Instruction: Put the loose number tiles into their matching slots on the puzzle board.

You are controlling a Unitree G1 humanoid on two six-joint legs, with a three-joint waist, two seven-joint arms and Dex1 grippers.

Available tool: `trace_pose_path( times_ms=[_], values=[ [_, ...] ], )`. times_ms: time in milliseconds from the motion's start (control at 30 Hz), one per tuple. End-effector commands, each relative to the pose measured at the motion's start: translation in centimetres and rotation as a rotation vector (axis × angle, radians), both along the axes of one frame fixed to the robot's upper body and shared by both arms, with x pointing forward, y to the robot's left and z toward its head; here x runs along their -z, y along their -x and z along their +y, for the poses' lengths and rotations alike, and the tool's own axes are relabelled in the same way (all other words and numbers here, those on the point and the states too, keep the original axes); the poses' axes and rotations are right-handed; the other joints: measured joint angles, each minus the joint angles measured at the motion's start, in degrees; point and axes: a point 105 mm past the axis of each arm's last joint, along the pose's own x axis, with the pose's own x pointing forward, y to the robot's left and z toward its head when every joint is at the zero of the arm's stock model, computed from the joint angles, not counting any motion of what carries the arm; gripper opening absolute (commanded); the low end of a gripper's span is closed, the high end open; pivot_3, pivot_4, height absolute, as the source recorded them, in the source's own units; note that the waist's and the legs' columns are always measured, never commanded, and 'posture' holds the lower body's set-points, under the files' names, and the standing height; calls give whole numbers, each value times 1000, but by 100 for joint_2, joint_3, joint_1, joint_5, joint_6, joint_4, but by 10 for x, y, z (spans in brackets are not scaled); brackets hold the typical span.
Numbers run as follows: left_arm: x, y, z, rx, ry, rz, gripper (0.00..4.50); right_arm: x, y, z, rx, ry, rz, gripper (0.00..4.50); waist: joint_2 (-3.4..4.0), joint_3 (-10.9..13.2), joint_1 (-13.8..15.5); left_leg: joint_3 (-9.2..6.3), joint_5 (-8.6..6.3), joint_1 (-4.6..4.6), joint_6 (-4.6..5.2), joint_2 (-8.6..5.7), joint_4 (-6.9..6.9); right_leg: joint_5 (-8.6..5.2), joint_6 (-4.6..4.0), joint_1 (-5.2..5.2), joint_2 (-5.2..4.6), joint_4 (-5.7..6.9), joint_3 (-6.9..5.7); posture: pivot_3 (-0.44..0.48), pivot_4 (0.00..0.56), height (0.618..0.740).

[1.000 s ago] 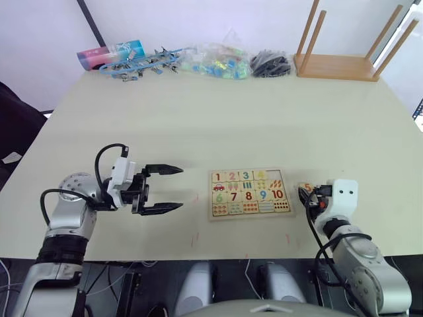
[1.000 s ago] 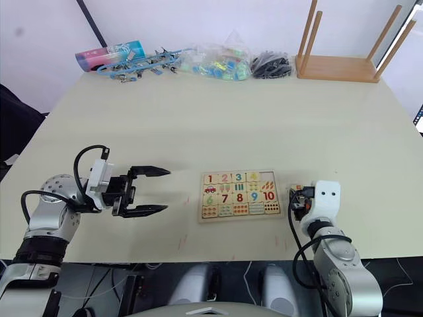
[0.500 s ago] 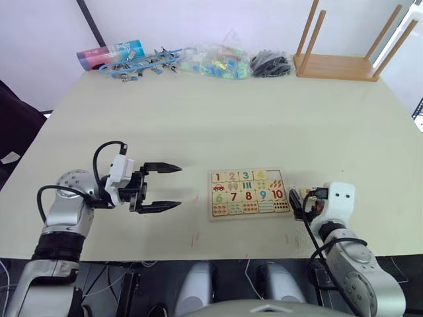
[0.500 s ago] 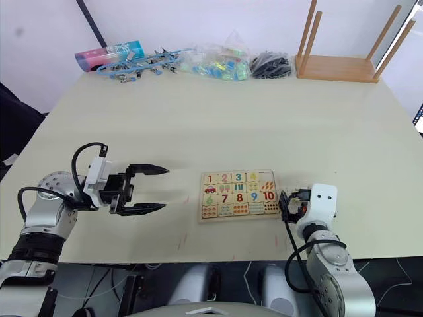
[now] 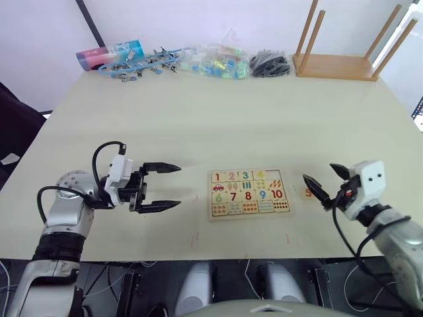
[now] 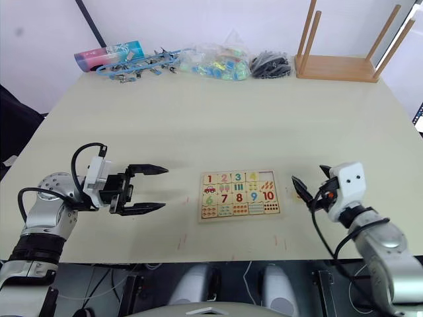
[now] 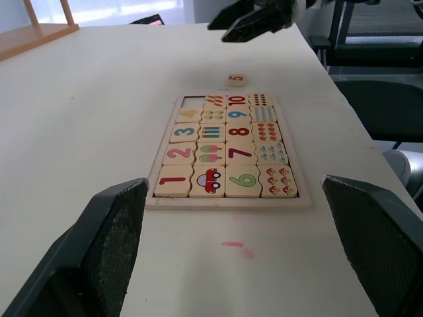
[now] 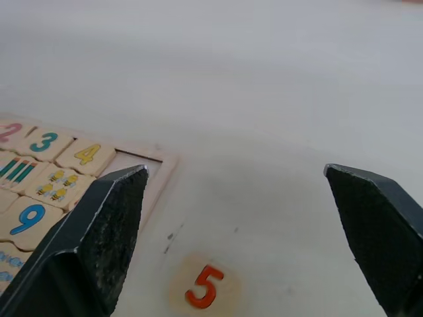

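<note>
Right gripper wide open, empty, just above the 5 tile lying beside the puzzle board; corner slot empty. Left gripper open, empty, well apart.

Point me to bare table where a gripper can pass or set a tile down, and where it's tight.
Open: the wide stretch between the puzzle board and the clutter along the far edge, and the gap between the left gripper and the board. Tight: right of the board, where the 5 tile lies by the open right gripper; also the far edge, near the bags and stool.
</note>
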Motion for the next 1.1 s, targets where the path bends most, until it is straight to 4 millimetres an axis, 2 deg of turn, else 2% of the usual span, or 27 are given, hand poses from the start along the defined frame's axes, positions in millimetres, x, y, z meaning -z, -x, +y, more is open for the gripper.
trace_pose_path(
  times_ms=[33,133,367,600,933,1100],
  values=[
    [-7,5,0,19,7,-26,4500,-6,5,-6,-199,31,16,4478,-1,0,8,-1,0,0,0,0,0,0,0,0,0,0,0,0,150,740],
    [-9,6,-1,23,10,-25,4500,3,13,-7,-392,84,79,4478,-2,1,15,-4,0,-1,1,1,0,0,0,1,0,-2,-3,0,150,740],
    [-10,8,-1,29,6,-29,4500,23,11,-8,-607,216,137,4478,-3,1,6,0,0,1,1,2,3,1,0,2,-1,-1,0,0,150,740],
    [-12,12,-1,49,15,-22,4500,33,-11,-17,-668,333,132,4478,-3,3,20,0,0,1,0,2,7,1,1,2,-1,1,-1,0,150,740],
    [0,20,14,15,27,37,4500,39,-18,-22,-694,371,156,4478,-2,5,7,0,1,1,-1,5,7,1,0,1,-2,2,-2,0,150,740],
    [2,20,14,20,36,38,4500,40,-23,-20,-698,381,150,4478,-2,5,15,0,1,1,-1,4,6,1,0,1,-2,3,-3,0,150,740]
  ],
)
